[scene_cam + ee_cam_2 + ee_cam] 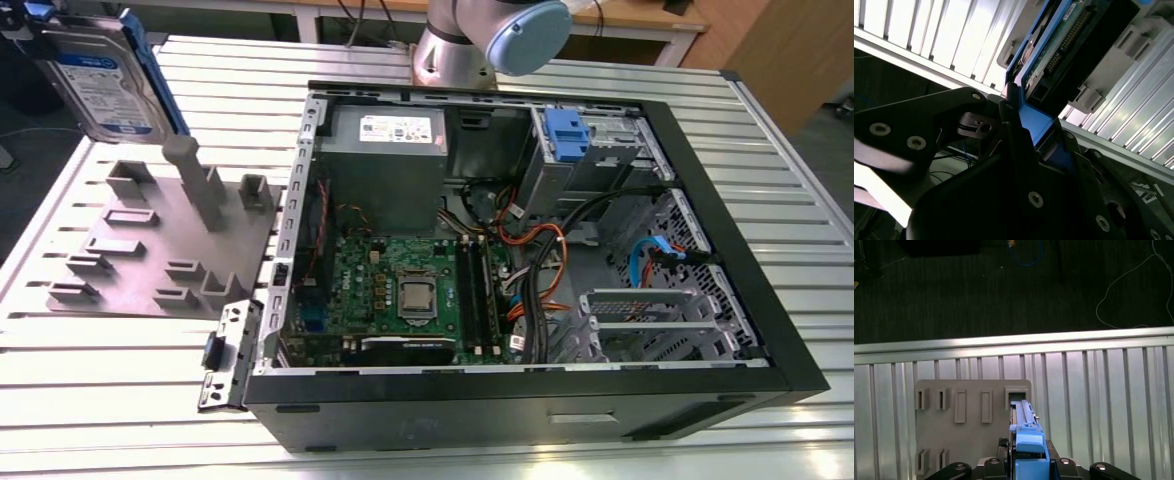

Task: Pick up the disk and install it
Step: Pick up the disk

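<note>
Gripper is clamped on the disk by its blue rail end, holding it on edge straight ahead of the fingers. The disk hangs clear above the slotted grey stand, likely so it can be carried to the open computer case.

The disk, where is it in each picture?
Exterior view: the disk hangs at the exterior view's far left, above the grey holder plate.
First wrist view: the disk edge-on over that plate.
Second wrist view: the disk clamped in the tool, plate behind.
Shared landmark: the plate.
</note>
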Controlling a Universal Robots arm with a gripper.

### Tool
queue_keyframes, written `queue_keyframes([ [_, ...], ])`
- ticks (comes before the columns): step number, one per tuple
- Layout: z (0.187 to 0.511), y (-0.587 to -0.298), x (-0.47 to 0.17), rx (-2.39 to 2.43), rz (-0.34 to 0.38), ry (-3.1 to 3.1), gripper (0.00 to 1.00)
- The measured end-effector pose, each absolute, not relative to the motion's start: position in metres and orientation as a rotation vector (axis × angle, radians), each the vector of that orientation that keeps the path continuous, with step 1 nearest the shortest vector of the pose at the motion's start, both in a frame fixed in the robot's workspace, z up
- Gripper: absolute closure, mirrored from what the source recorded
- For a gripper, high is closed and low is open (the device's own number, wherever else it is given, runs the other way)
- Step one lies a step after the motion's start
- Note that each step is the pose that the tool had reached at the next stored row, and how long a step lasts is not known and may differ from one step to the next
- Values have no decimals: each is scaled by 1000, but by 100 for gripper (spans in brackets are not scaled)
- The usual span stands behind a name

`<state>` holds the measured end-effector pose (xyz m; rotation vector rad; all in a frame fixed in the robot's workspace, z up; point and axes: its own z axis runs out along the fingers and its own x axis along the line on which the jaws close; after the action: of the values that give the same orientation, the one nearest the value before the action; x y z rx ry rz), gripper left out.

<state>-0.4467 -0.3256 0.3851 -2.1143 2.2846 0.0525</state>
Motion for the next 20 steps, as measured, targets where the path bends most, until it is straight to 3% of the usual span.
queue_keyframes([
  [20,398,-326,-447,-2114,53,2285,64],
])
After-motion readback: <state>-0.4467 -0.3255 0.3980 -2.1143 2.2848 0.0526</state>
